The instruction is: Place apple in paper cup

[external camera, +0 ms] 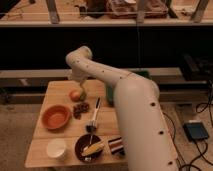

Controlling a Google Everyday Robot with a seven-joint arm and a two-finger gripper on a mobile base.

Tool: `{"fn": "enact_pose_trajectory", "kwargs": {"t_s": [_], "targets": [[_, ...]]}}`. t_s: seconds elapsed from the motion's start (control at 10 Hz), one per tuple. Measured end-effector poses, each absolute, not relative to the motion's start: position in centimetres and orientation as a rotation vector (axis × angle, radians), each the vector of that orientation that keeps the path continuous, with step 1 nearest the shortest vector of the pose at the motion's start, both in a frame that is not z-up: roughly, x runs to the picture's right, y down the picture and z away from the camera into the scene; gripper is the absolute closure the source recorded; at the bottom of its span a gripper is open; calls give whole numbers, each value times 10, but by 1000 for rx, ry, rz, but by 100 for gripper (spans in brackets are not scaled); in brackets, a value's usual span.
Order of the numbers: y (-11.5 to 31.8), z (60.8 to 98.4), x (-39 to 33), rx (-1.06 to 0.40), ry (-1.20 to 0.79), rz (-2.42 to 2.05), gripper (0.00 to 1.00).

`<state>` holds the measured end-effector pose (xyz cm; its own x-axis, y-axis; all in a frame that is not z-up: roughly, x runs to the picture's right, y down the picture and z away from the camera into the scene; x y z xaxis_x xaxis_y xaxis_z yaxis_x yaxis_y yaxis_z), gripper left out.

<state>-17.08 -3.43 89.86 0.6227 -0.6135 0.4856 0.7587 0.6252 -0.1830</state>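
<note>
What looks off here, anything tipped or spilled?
Nothing stands out. The paper cup and orange bowl stand upright, no spill shows, and the apple rests on the table just below the gripper.

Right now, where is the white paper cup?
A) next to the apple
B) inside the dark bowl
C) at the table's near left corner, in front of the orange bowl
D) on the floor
C: the paper cup stands at the near left corner of the table, in front of the orange bowl; the tool is up by the apple.
</note>
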Motion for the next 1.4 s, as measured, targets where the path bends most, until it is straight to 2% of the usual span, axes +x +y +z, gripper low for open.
{"fn": "enact_pose_trajectory", "kwargs": {"t_s": [0.4,1.4], "targets": [[-33,897,-170,-426,-405,-845,20],[-12,943,-198,-487,-473,-858,20]]}}
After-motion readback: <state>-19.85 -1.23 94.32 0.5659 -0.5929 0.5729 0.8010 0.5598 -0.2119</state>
